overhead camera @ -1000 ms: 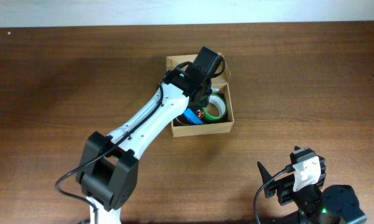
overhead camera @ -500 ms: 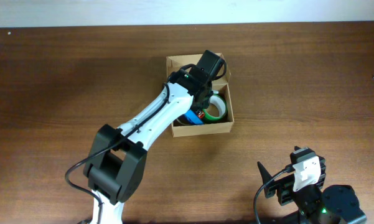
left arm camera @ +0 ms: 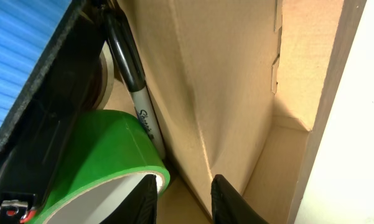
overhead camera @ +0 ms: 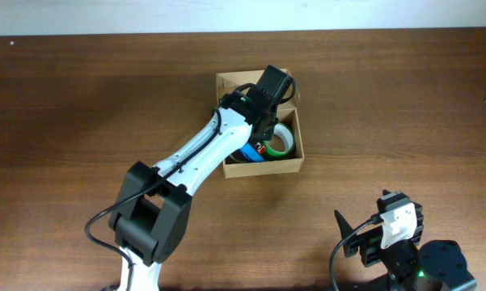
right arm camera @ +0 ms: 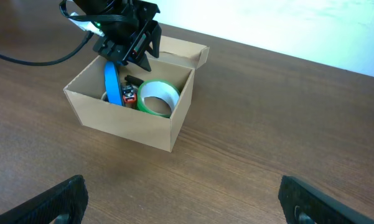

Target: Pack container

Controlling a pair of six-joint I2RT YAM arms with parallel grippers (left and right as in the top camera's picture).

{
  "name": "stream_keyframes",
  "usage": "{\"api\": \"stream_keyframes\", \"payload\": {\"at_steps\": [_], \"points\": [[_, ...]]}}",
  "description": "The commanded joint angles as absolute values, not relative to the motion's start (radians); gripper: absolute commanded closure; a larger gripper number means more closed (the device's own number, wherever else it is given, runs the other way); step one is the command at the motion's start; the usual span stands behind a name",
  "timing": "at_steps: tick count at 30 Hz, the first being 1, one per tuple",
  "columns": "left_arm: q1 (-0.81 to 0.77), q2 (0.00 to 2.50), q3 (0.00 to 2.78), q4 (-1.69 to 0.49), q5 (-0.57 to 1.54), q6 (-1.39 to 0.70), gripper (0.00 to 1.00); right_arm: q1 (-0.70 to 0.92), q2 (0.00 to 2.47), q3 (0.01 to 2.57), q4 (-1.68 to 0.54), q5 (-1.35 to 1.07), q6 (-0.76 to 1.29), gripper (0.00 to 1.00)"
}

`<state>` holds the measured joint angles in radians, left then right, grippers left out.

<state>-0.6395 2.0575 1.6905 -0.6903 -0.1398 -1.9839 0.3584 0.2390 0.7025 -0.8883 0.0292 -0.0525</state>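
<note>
The container [overhead camera: 263, 168] is an open tan cardboard box at the table's middle; it also shows in the right wrist view [right arm camera: 124, 124]. In it lie a green tape roll [overhead camera: 281, 139], a blue case [overhead camera: 251, 152] standing on edge, and a black marker [left arm camera: 134, 81] leaning against the inner wall [left arm camera: 224, 81]. My left gripper [left arm camera: 185, 198] reaches down into the box beside the green roll [left arm camera: 106, 155]. Its jaws are slightly apart with nothing between them. My right gripper [right arm camera: 183, 205] is wide open and empty, high over the table, well to the right of the box.
The box's flap lid [right arm camera: 183, 53] stands open at the far side. A small red-and-black item [right arm camera: 129, 95] lies between the blue case [right arm camera: 112, 84] and the green roll [right arm camera: 157, 98]. Bare wooden table [overhead camera: 81, 105] surrounds the box.
The left arm's elbow has shifted a little to the right. Its gripper has stayed inside the box. The right arm has not moved.
</note>
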Motion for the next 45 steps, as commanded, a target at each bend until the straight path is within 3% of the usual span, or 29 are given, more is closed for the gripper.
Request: {"api": "stream_keyframes", "payload": {"at_steps": [1, 4, 5, 7, 9, 18, 31, 45], "points": [[-0.648, 2.057, 1.693, -0.691, -0.147, -1.987, 0.72, 0.352, 0.234, 0.700, -0.885, 0.041, -0.044, 0.01], [-0.648, 1.981, 1.693, -0.717, -0.149, -1.889, 0.66, 0.352, 0.234, 0.700, -0.885, 0.041, -0.044, 0.01], [-0.647, 1.959, 1.693, -0.727, -0.152, -1.858, 0.58, 0.352, 0.234, 0.700, -0.885, 0.041, -0.044, 0.01], [-0.645, 1.906, 1.693, -0.750, -0.160, -1.779, 0.33, 0.352, 0.234, 0.700, -0.885, 0.041, -0.044, 0.01], [-0.645, 1.861, 1.693, -0.760, -0.171, -1.679, 0.00, 0.352, 0.234, 0.700, -0.885, 0.041, -0.044, 0.01], [-0.600, 1.745, 1.693, -0.811, -0.112, -1.024, 0.01, 0.352, 0.234, 0.700, -0.885, 0.041, -0.044, 0.01], [-0.469, 1.634, 1.693, -1.062, -0.094, -0.543, 0.00, 0.352, 0.234, 0.700, -0.885, 0.041, -0.044, 0.01], [-0.431, 1.578, 1.693, -1.183, -0.094, -0.499, 0.00, 0.352, 0.234, 0.700, -0.885, 0.041, -0.044, 0.01]]}}
